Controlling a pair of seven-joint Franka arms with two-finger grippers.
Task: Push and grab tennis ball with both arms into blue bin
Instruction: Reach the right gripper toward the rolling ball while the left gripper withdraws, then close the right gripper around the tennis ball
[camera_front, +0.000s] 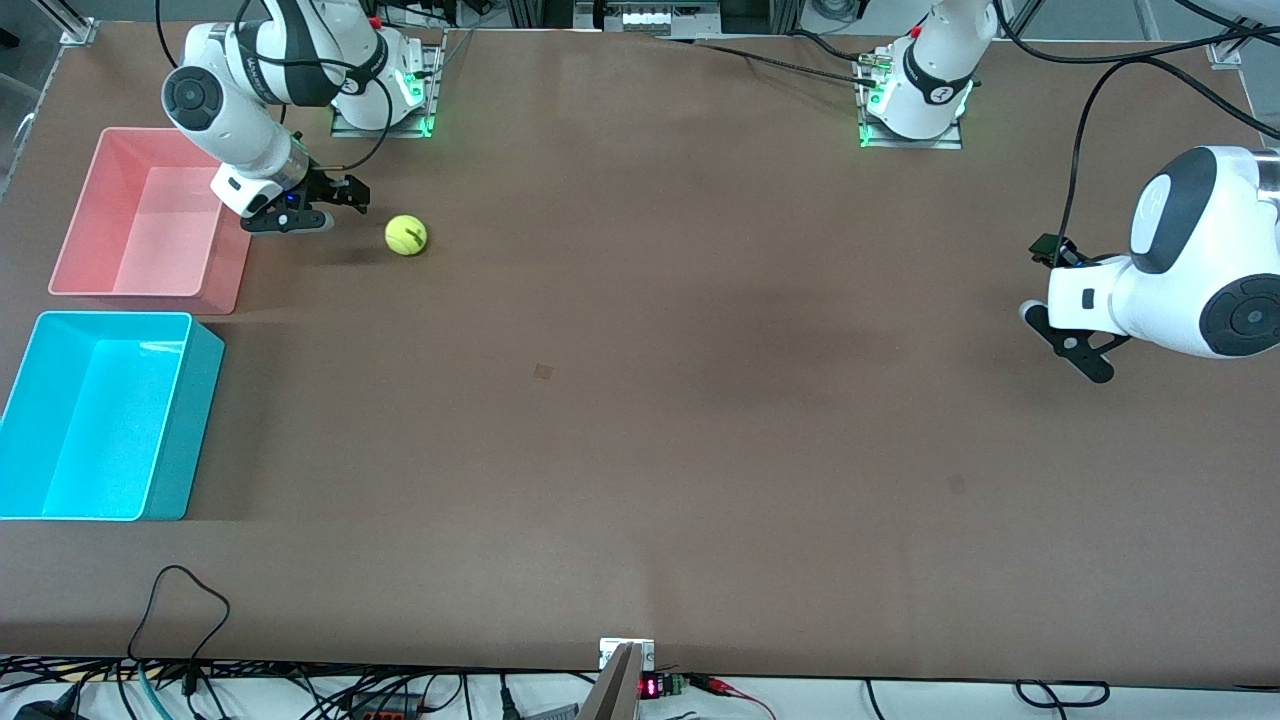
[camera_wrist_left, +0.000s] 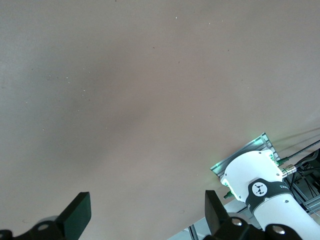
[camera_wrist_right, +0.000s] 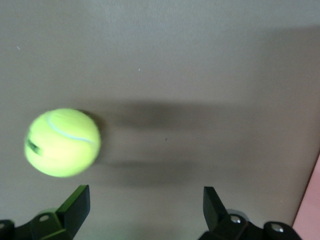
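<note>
The tennis ball (camera_front: 406, 235) lies on the brown table near the right arm's end, just beside my right gripper (camera_front: 343, 210), which is low over the table, open and empty. In the right wrist view the ball (camera_wrist_right: 62, 142) sits outside the open gripper (camera_wrist_right: 145, 205), just past one fingertip (camera_wrist_right: 75, 202). The blue bin (camera_front: 100, 420) stands at the table's edge at the right arm's end, nearer the front camera than the ball. My left gripper (camera_front: 1038, 285) waits open and empty over bare table (camera_wrist_left: 145, 212) at the left arm's end.
A pink bin (camera_front: 150, 215) stands between the blue bin and the right arm's base, right beside the right gripper; its edge shows in the right wrist view (camera_wrist_right: 312, 210). The left arm's base (camera_wrist_left: 252, 175) shows in the left wrist view.
</note>
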